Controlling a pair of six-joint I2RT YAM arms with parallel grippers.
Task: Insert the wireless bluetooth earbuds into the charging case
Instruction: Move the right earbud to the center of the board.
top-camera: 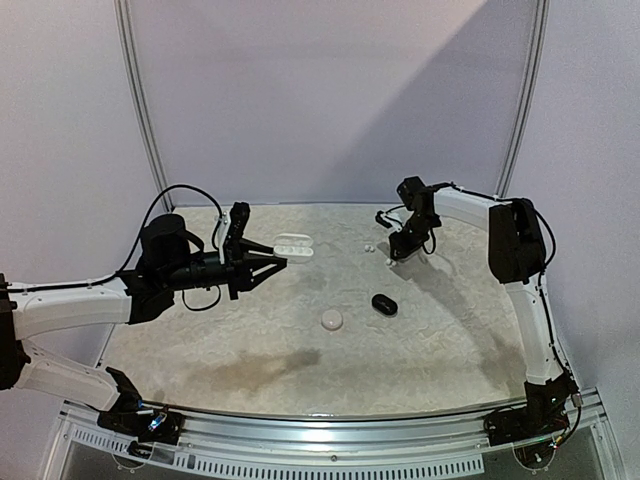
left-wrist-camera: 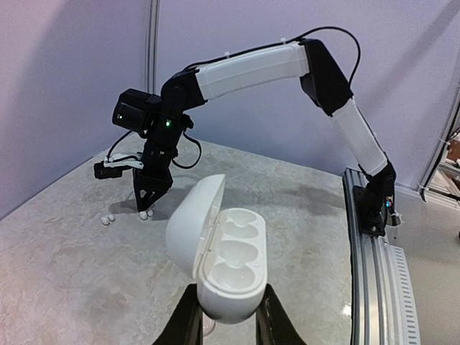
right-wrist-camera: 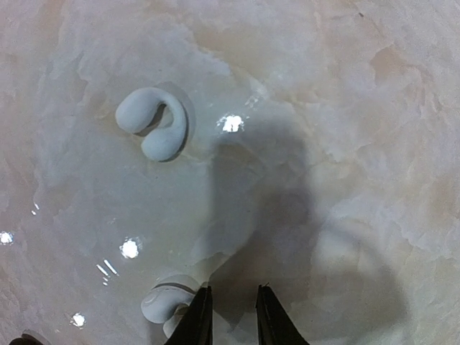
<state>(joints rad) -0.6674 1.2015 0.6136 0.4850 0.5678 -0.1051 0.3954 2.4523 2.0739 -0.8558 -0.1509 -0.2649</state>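
My left gripper (left-wrist-camera: 228,316) is shut on a white charging case (left-wrist-camera: 233,269) and holds it above the table, lid (left-wrist-camera: 192,221) swung open and its moulded wells empty. The same case (top-camera: 293,245) shows in the top view at the left gripper's (top-camera: 278,259) tip. My right gripper (right-wrist-camera: 233,293) points down at the table with its jaws a little apart and nothing between them. One white earbud (right-wrist-camera: 165,305) lies just outside its left finger. A second white earbud (right-wrist-camera: 153,126) lies further off. Both earbuds (top-camera: 369,247) (top-camera: 391,261) lie by the right gripper (top-camera: 398,256).
A black closed case (top-camera: 384,304) and a round white case (top-camera: 331,319) lie mid-table, between the arms. A metal rail (top-camera: 330,425) runs along the near edge of the marbled tabletop (top-camera: 450,330).
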